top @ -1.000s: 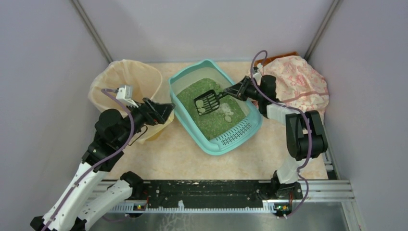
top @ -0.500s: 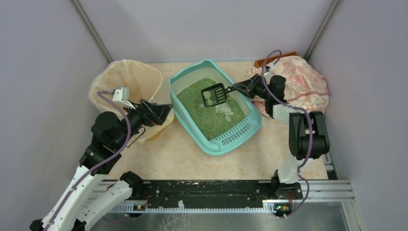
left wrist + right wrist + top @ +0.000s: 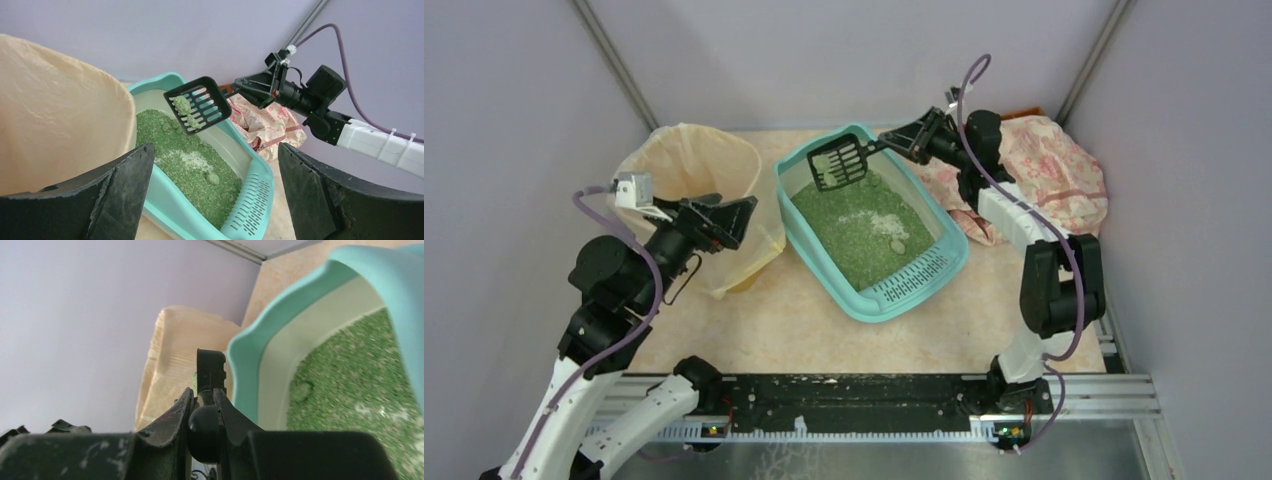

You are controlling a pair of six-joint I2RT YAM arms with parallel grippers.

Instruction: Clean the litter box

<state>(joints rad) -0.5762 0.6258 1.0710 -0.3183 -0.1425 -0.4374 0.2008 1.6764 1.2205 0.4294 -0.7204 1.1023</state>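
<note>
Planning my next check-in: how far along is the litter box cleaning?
Done: green clumps sit on the scoop. In hand: the right claw is shut on the scoop's handle, holding it above the far rim of the litter box, not yet over the bag-lined bin. Remaining: tip the clumps into the bin and scoop the clump lying in the granules. The left claw is open.

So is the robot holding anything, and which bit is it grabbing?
Yes. The right gripper pinches the black scoop by the end of its handle, with green clumps on it, above the litter box. The left gripper is open and empty.
</note>
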